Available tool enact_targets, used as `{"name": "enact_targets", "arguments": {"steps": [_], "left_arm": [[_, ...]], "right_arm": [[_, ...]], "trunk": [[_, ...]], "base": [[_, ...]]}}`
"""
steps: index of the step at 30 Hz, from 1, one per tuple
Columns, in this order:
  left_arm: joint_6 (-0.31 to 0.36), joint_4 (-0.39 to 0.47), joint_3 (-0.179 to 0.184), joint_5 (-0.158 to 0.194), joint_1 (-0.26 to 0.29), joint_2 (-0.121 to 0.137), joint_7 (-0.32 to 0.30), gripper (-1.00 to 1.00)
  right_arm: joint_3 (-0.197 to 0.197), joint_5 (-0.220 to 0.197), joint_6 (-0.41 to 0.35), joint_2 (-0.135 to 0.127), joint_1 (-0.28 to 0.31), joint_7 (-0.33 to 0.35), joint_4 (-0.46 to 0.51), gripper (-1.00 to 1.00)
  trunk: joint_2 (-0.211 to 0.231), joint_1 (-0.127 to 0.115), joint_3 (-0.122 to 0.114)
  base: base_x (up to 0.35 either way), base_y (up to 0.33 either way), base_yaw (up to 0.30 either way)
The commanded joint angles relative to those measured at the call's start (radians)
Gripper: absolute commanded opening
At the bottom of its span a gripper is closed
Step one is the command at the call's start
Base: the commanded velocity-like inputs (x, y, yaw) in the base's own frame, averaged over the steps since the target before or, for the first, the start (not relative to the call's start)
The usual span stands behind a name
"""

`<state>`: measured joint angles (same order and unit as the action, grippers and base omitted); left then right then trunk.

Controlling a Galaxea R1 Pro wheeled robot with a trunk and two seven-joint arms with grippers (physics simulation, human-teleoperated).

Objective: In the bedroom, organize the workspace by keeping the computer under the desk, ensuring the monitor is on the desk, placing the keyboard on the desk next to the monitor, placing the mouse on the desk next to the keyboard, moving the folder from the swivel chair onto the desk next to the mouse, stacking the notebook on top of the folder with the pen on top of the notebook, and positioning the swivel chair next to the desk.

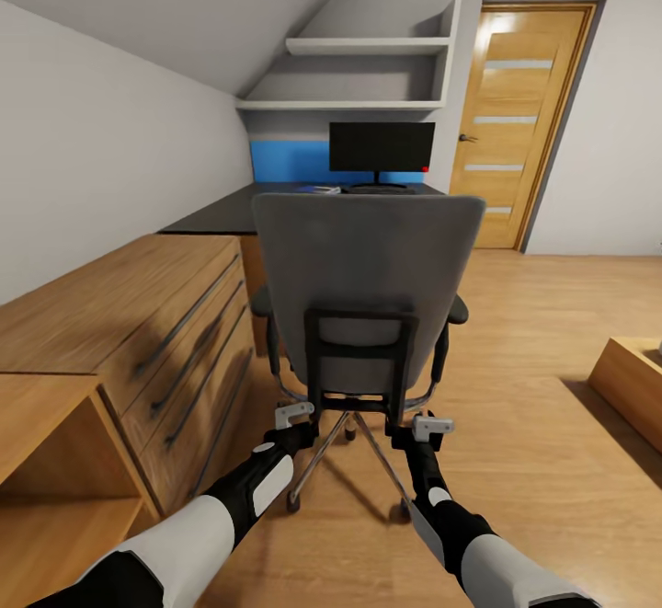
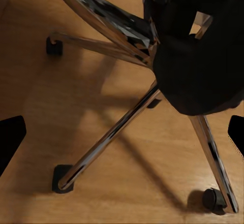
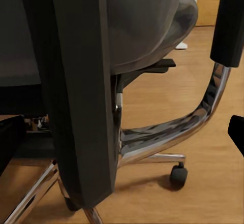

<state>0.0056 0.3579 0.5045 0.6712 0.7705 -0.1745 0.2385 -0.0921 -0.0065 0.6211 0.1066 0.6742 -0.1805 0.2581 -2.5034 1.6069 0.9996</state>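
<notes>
Occupying the upper centre, the glossy black desk (image 1: 221, 212) carried the flat monitor (image 1: 382, 148). Centre frame, the grey padded swivel chair (image 1: 368, 268) showed its back, chrome base on wood floor (image 1: 552, 360), open floor at right. Left gripper (image 1: 294, 415) and right gripper (image 1: 432, 426) sat against its lower frame; finger spacing could not be determined.

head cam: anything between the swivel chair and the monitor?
In the head view, the desk top with a small pale item, too small to identify, lies between the swivel chair and the monitor.
</notes>
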Motion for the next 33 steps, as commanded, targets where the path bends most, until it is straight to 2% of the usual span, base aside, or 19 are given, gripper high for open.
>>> {"name": "enact_targets", "arguments": {"steps": [1,14,25,33], "left_arm": [[0.001,0.001,0.003,-0.001,0.001,0.0,0.007,1.0],[0.001,0.001,0.003,-0.001,0.001,0.0,0.007,1.0],[0.001,0.001,0.004,-0.002,0.001,0.0,0.007,1.0],[0.001,0.0,0.003,-0.001,0.0,0.0,0.007,1.0]], "right_arm": [[-0.001,-0.007,0.003,-0.001,0.001,-0.011,-0.001,1.0],[-0.001,-0.007,0.005,-0.002,0.0,-0.011,0.0,1.0],[-0.001,-0.007,0.004,-0.002,0.0,-0.012,-0.001,1.0],[-0.001,-0.006,0.004,-0.002,-0.001,-0.011,-0.001,1.0]], "trunk": [[0.0,0.0,0.001],[0.0,0.0,0.001],[0.0,0.0,0.001],[0.0,0.0,0.001]], "base": [[0.284,-0.067,-0.06],[0.284,-0.083,-0.024],[0.274,-0.207,0.0],[0.074,-0.072,0.0]]}}
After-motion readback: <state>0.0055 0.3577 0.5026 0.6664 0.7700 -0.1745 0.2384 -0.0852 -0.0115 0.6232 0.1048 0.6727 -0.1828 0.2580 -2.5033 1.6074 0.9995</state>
